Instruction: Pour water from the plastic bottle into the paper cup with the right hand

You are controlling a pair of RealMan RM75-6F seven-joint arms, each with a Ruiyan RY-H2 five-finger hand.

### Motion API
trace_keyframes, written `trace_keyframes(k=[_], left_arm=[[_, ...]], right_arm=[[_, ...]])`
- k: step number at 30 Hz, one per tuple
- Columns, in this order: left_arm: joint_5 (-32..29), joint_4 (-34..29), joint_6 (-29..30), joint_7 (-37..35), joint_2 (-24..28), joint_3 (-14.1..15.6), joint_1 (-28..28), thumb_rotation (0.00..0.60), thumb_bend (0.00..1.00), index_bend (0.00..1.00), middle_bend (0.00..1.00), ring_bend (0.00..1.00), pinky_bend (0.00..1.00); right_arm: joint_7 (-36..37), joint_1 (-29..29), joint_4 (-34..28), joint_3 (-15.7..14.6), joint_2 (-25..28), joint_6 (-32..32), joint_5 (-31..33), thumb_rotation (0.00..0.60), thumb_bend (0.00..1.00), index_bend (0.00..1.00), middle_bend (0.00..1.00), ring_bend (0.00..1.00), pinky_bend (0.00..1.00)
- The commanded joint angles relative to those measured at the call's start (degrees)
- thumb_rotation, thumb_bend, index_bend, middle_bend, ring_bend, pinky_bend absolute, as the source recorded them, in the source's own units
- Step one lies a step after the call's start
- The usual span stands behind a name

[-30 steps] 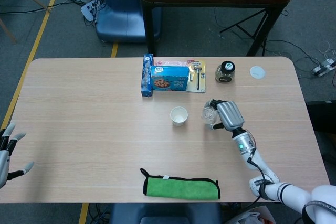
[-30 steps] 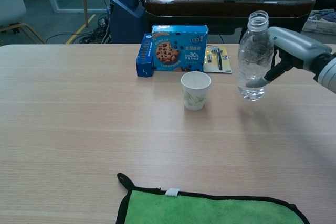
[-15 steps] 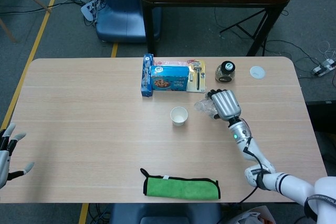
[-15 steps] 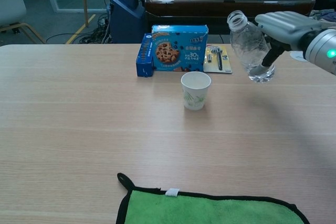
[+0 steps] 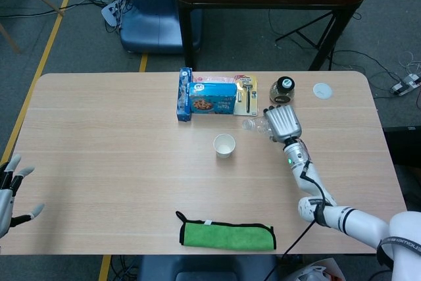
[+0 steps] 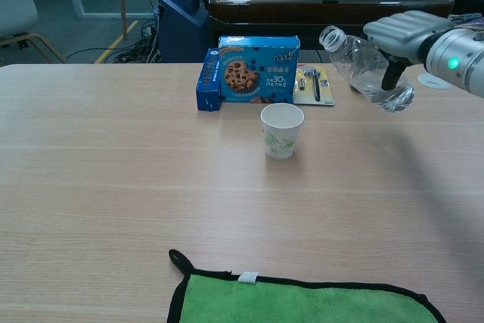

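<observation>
My right hand (image 5: 281,121) (image 6: 398,32) grips a clear, uncapped plastic bottle (image 6: 363,68) (image 5: 256,124) and holds it in the air, tilted with its open mouth pointing left toward the cup. The white paper cup (image 5: 224,145) (image 6: 281,130) stands upright on the table, below and left of the bottle mouth, apart from it. The bottle looks empty. My left hand (image 5: 9,189) hangs open off the table's near left edge, in the head view only.
A blue cookie box (image 5: 212,97) (image 6: 258,68) and a narrow blue box (image 5: 185,93) stand behind the cup. A razor pack (image 5: 247,94), a dark-lidded jar (image 5: 283,89) and a white lid (image 5: 322,90) lie at the back right. A green cloth (image 5: 227,235) (image 6: 310,300) lies at the front edge.
My right hand has carried the bottle farther back, tipping it from upright to strongly tilted, mouth toward the cup. The left hand and cup have stayed put.
</observation>
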Motion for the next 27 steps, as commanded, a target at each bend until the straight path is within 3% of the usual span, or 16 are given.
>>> trace_keyframes(k=[1,12,27], left_arm=[[0.13,-0.16,0.13,0.01,0.05,0.04,0.06,0.600,0.12,0.22,0.00,0.06,0.31],[0.42,-0.24,0.36,-0.29,0.10,0.05,0.15,0.600,0.12,0.22,0.02,0.06,0.31],[0.31,-0.63,0.40,-0.18,0.32,0.05,0.27,0.600,0.12,0.22,0.02,0.06,0.31]], right_arm=[[-3.14,1.59,0.76,-0.80,-0.41,-0.64,1.77,0.600,0.04,0.62,0.65,0.58,0.59],[-8.76,4.42,3.01,-3.09,-1.47,-1.32,4.94,0.600,0.04,0.62,0.65,0.58,0.59],[-13.68,7.10,7.23,-6.51,-3.83,-1.36,4.18,0.600,0.04,0.62,0.65,0.58,0.59]])
